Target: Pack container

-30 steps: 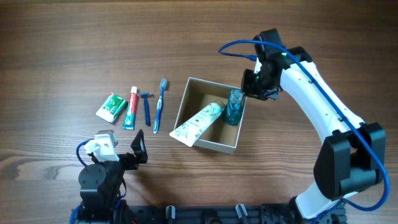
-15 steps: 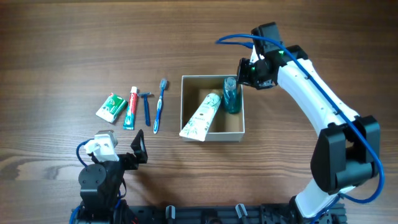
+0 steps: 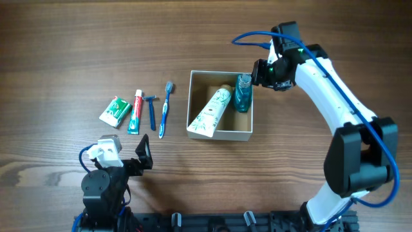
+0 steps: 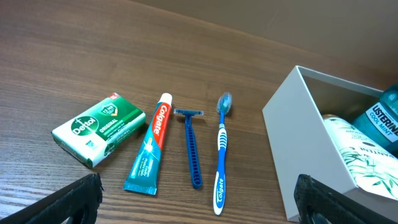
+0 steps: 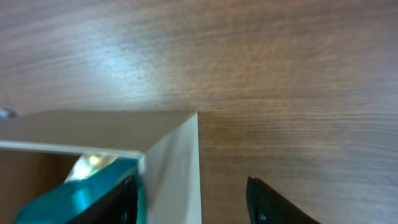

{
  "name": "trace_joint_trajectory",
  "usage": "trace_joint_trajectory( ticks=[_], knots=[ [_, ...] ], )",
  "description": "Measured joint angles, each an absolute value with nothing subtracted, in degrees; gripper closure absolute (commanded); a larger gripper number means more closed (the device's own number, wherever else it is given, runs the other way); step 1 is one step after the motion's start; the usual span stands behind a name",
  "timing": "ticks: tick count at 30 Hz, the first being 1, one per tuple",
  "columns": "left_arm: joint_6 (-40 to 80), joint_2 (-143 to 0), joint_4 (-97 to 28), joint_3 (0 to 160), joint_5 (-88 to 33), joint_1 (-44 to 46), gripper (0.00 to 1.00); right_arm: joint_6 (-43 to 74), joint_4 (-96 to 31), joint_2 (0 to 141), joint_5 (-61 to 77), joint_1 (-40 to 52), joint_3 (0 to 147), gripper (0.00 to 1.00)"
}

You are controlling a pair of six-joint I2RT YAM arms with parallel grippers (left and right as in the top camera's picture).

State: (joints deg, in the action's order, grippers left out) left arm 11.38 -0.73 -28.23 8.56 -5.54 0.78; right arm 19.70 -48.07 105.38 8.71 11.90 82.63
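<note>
The container point(image 3: 219, 135) is a square white-walled box with a tan inside, at the table's middle. A teal mouthwash bottle point(image 3: 243, 93) and a white tube point(image 3: 211, 113) lie in it. My right gripper point(image 3: 261, 72) is open astride the box's far right corner: in the right wrist view point(image 5: 193, 202) one finger is inside by the bottle point(image 5: 74, 196), the other outside, apart from the wall point(image 5: 177, 162). My left gripper point(image 3: 143, 153) is open and empty near the front left. Its view point(image 4: 199, 196) shows the box's left wall point(image 4: 298, 143).
Left of the box lie a green soap box point(image 3: 115, 110), a toothpaste tube point(image 3: 134, 111), a blue razor point(image 3: 152, 111) and a blue toothbrush point(image 3: 165, 109), side by side. They also show in the left wrist view, the soap box point(image 4: 99, 129) leftmost.
The box has turned from tilted to square with the table and shifted slightly, with my right gripper at its far right corner throughout. The left arm has not moved.
</note>
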Motion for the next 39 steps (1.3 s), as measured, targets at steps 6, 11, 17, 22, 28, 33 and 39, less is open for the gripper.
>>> trace_joint_trajectory(
  ticks=[6,11,17,22,28,33,39],
  knots=[
    [11.38,-0.73,-28.23,8.56,-5.54,0.78,0.00,18.94,-52.71,89.25,9.98,12.12,85.54,0.49],
    [11.38,-0.73,-28.23,8.56,-5.54,0.78,0.00,18.15,-59.59,83.46,13.10,20.49,86.46,0.40],
    [11.38,-0.73,-28.23,8.56,-5.54,0.78,0.00,12.21,-62.76,84.14,10.39,38.35,85.06,0.37],
    [11.38,-0.73,-28.23,8.56,-5.56,0.78,0.00,4.34,-62.81,88.97,6.44,42.89,81.08,0.38],
    [11.38,-0.73,-28.23,8.56,-5.54,0.78,0.00,-8.78,-59.64,96.12,3.05,43.57,80.58,0.37],
    [11.40,-0.73,-28.23,8.56,-5.56,0.78,0.00,-13.17,-57.54,98.54,1.63,45.06,80.58,0.34],
    [11.38,-0.73,-28.23,8.56,-5.54,0.78,0.00,-13.85,-57.49,98.54,0.51,49.23,80.58,0.33]
  ],
)
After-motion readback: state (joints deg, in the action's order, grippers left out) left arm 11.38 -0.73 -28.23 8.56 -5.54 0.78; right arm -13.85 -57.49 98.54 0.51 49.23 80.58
